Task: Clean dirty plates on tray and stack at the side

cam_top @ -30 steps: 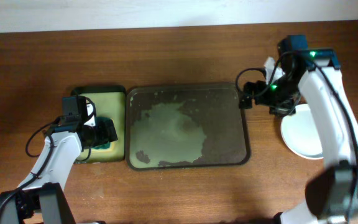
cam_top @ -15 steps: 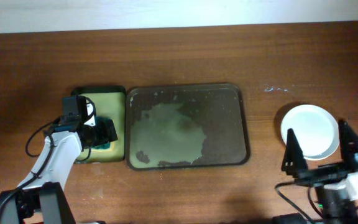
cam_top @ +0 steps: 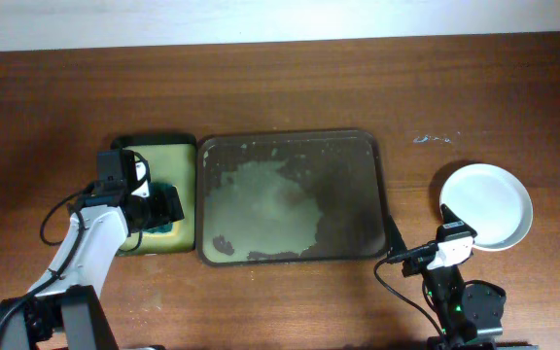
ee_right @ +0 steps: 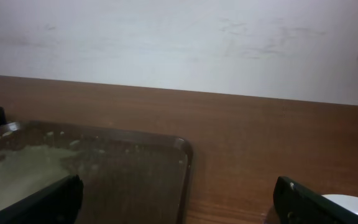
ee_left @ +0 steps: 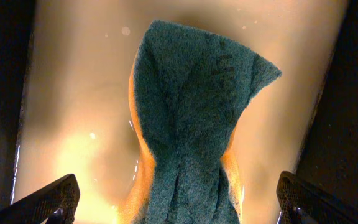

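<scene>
No plates lie on the tray [cam_top: 353, 185], which sits mid-tabletop [cam_top: 280, 87] with only a pale wet smear across it. At its three o'clock, well apart on the wood, rest the white plates [cam_top: 485, 205]; from above I cannot tell how many are stacked. To my eye the job is done, or nearly. At nine o'clock the left tool [cam_top: 166, 206] hangs wide over the green sponge [ee_left: 191, 93] in the sponge tray [cam_top: 163, 156], gripping nothing. The right tool [ee_right: 179, 199], at five o'clock, is wide and empty.
</scene>
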`<state>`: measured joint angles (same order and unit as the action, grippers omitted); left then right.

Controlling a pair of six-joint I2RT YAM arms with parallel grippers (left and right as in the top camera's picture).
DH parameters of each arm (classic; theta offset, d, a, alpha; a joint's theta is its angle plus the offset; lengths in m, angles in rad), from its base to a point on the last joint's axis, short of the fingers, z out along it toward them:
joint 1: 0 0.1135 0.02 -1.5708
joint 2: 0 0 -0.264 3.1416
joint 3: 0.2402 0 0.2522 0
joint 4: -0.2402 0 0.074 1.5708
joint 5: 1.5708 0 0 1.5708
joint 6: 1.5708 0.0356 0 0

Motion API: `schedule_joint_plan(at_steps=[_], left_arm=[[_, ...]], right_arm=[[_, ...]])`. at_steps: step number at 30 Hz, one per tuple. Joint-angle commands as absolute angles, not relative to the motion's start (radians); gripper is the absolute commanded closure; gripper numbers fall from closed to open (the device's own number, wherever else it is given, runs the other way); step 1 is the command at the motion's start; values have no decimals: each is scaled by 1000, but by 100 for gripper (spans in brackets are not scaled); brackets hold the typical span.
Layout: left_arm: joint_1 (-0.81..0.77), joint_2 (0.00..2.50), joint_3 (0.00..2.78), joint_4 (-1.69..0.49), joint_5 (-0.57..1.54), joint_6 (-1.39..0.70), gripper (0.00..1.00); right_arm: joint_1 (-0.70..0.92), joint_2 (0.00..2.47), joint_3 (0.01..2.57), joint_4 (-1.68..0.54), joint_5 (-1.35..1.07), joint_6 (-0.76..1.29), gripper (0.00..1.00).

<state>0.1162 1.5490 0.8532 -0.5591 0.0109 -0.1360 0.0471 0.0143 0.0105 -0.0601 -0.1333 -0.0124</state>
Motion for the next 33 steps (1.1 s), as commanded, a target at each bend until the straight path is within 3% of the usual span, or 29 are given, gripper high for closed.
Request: schedule_joint_plan(at_steps=[1, 12, 16, 20, 25, 28, 33], left_arm=[[116, 1548, 853, -558, 11, -130, 0], [116, 1501, 852, -558, 11, -130, 1], [116, 1219, 850, -561, 10, -130, 0], [116, 772, 712, -533, 10, -130, 1], [116, 241, 328, -231, 78, -131, 1], [112, 89, 217, 61, 136, -172, 1], [64, 5, 146, 99, 111, -171, 1]], right_arm=[[39, 13, 6, -65, -143, -19, 2], [39, 13, 6, -65, -143, -19, 2], [39, 13, 6, -65, -143, -19, 2], [39, 13, 6, -65, -143, -19, 2], [39, 13, 6, -65, -143, -19, 2], [39, 13, 6, -65, -143, -19, 2], [39, 13, 6, -65, -143, -19, 2]])
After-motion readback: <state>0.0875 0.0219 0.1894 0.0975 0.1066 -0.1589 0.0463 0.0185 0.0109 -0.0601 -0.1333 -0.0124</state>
